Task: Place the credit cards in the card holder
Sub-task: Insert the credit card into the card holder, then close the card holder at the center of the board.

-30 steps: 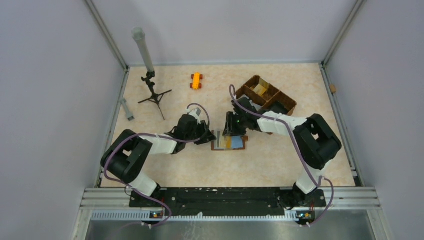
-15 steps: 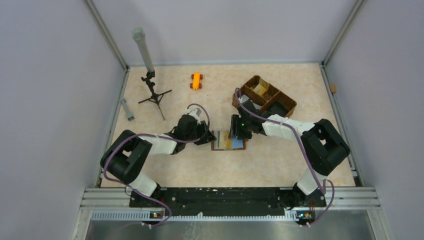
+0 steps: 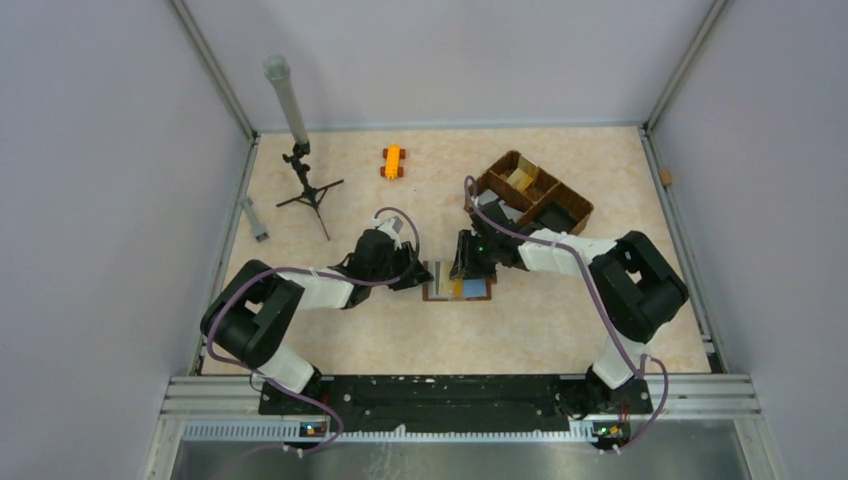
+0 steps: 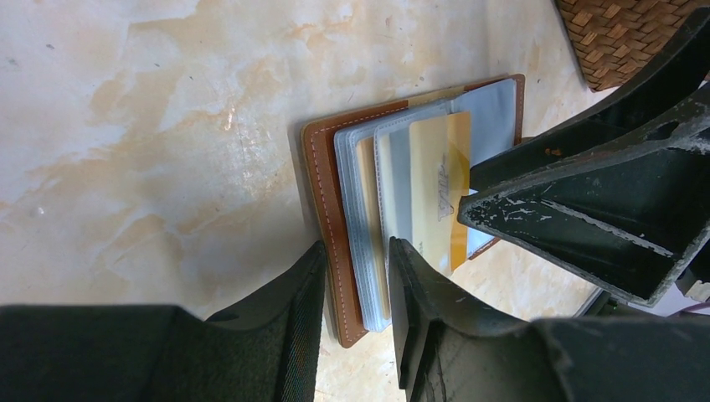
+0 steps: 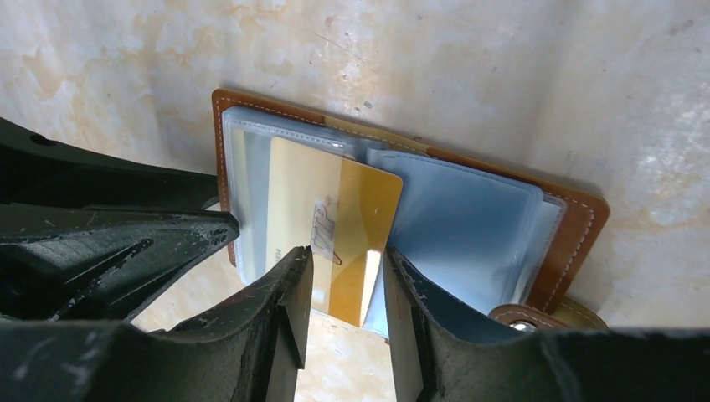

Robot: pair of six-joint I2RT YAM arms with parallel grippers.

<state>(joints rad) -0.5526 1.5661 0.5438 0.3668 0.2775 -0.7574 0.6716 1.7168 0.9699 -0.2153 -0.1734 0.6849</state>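
The brown leather card holder (image 3: 458,288) lies open on the table between both arms, blue and clear sleeves up. My left gripper (image 3: 418,275) is partly open around its left edge; in the left wrist view the gripper (image 4: 356,251) has the leather cover (image 4: 322,193) and the sleeves between its fingers. A gold card (image 5: 335,226) lies on the left sleeves, its lower end near the holder's (image 5: 578,234) edge. My right gripper (image 5: 347,260) hovers over that end, narrowly open, fingers not touching it. The card also shows in the left wrist view (image 4: 435,184).
A brown woven compartmented basket (image 3: 533,192) stands behind my right gripper (image 3: 470,262), with a gold card (image 3: 519,180) in one compartment. An orange toy car (image 3: 392,161), a small black tripod (image 3: 305,180) and a grey rod (image 3: 252,218) are at the back left.
My right gripper shifted a little right along the card holder, then back left. The left arm and the card holder have not moved.
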